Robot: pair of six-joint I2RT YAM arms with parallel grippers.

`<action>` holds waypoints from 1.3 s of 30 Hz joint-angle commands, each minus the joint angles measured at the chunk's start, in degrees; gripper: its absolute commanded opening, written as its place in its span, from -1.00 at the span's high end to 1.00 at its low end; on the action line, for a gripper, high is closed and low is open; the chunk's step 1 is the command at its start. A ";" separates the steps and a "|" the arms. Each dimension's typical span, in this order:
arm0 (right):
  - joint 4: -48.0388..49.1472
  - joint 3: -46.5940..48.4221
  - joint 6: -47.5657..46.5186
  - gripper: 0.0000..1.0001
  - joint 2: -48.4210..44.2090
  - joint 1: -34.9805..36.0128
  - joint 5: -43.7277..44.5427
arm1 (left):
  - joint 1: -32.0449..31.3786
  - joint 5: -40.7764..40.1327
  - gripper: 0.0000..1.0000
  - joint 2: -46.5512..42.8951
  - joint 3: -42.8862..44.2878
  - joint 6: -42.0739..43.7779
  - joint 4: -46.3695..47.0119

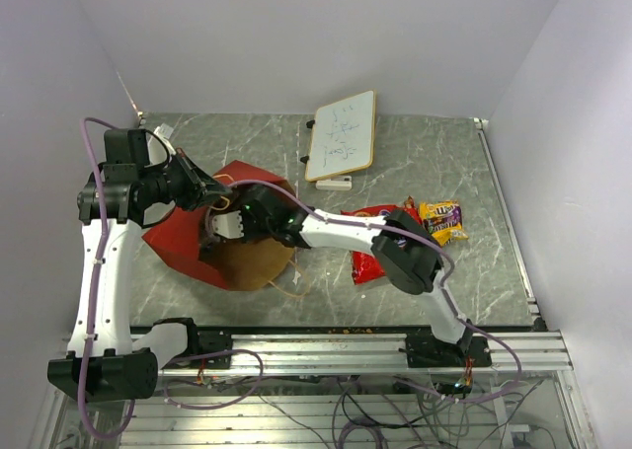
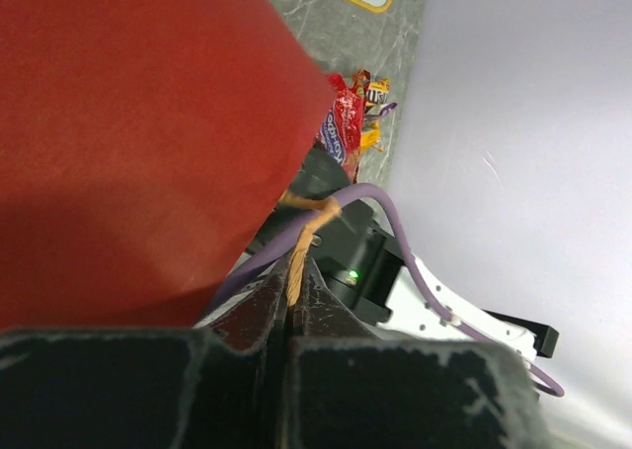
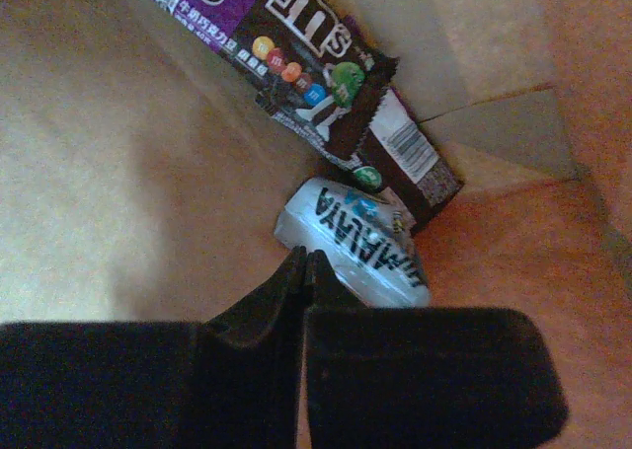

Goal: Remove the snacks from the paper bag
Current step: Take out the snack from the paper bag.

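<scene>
Three snacks (image 3: pixel 318 86) inside one paper bag (image 3: pixel 109 183)

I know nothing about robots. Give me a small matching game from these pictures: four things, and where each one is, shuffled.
Things:
1 red cookie packet
2 brown candy packet
3 whiteboard
4 bag handle

Places:
A far side of the table
B pinched in the left tool
C on the table, right of the paper bag
D inside the paper bag

Pairs: 1-C, 2-D, 3-A, 4-B

Left arm (image 1: pixel 104 271), right arm (image 1: pixel 341 230): both jaws together
</scene>
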 commanded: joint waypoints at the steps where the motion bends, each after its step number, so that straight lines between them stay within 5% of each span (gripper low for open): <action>1: 2.19 -3.57 2.88 1.00 -6.53 -0.27 -4.17 | -0.31 -0.95 0.86 -0.18 0.55 1.61 -0.94; 6: 3.57 -5.55 -0.55 0.99 -5.92 -0.32 -0.11 | -0.31 0.50 0.86 -0.01 0.23 1.53 -0.20; 11: 2.14 -2.25 -4.51 0.33 -0.98 -0.17 6.29 | -0.31 1.87 0.86 0.89 0.52 2.59 -0.82; 18: 4.47 -1.94 -12.03 0.00 1.24 -0.14 12.70 | -0.32 2.69 0.86 2.05 2.00 4.90 -3.63; 33: 4.06 6.65 -18.76 -0.41 9.31 0.29 15.71 | -0.40 5.55 0.86 2.14 -1.49 5.78 -4.55; 39: 5.38 11.61 -17.93 -0.40 13.06 -0.45 15.49 | -0.37 4.52 0.86 2.30 0.27 6.87 -7.09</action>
